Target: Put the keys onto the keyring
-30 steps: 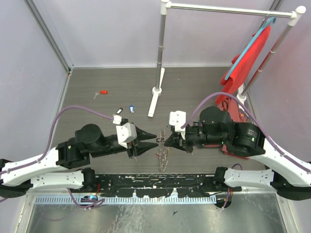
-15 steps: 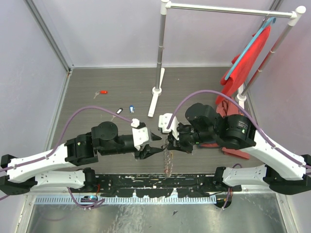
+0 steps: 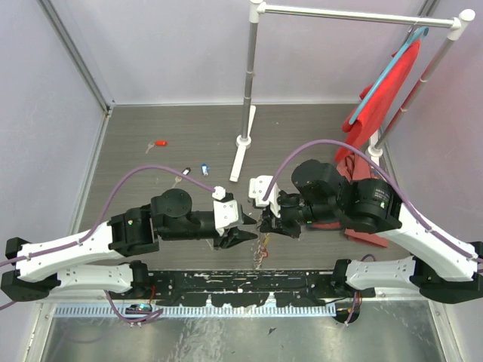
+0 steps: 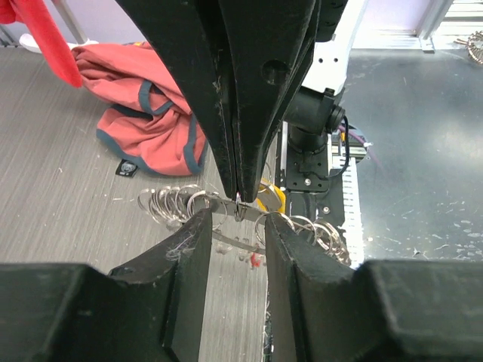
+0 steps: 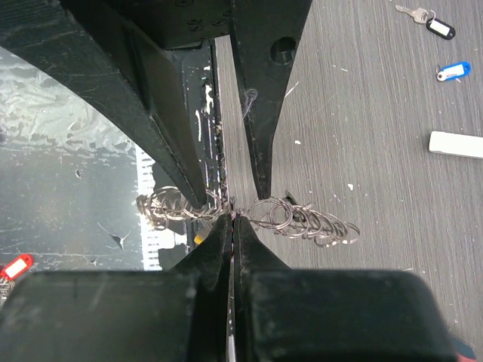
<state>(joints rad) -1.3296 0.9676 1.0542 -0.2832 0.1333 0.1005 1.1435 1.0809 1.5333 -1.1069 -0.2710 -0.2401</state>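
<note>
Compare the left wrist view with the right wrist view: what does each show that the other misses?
Only left wrist: the crumpled red cloth. Only right wrist: the black key and blue key lying loose, and a white bar. Both: the keyring, with the right gripper pinching it, jaws shut, and the left gripper straddling it, jaws open.

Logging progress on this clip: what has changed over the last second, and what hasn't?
The left gripper reached rightward to meet the right one and now straddles the keyring, jaws open. The right gripper shifted slightly left and is shut on the keyring. Unchanged: the keyring hangs between the grippers; the red key, black key and blue key lie where they were.
</note>
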